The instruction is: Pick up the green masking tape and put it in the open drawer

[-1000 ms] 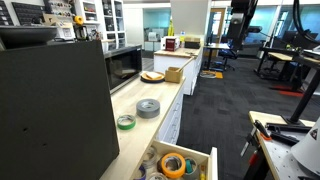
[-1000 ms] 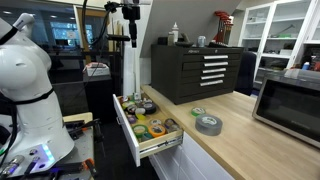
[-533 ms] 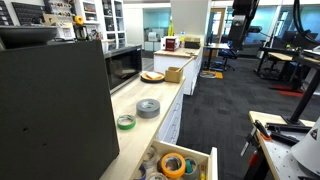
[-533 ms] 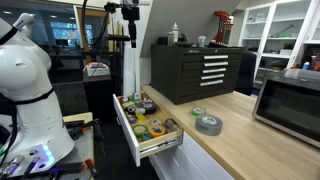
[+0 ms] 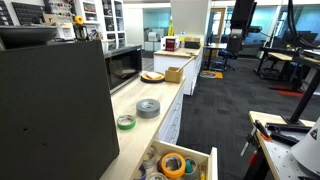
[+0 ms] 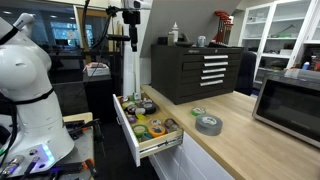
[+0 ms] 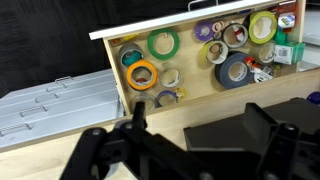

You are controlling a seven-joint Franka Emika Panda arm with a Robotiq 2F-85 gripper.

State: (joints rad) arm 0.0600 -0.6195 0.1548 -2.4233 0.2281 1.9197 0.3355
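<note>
The green masking tape (image 5: 126, 122) lies flat on the wooden counter next to a larger grey tape roll (image 5: 148, 108); both also show in an exterior view, the green masking tape (image 6: 197, 112) beside the grey roll (image 6: 208, 124). The open drawer (image 5: 210, 165) (image 6: 125, 130) sticks out from the counter and holds several tape rolls. My gripper (image 5: 238, 20) (image 6: 131, 12) hangs high above the floor, far from the tape. In the wrist view my gripper (image 7: 200, 120) is open and empty above the drawer (image 7: 150, 27). The green masking tape on the counter does not show there.
A black tool chest (image 6: 195, 70) (image 5: 55, 110) stands on the counter at one end. A microwave (image 5: 123, 68) (image 6: 290, 105) stands at the other side of the tapes. A plate (image 5: 152, 75) and a cardboard box (image 5: 174, 73) sit further along.
My gripper has shifted slightly at the top of the exterior views. The tapes and the drawer have not moved.
</note>
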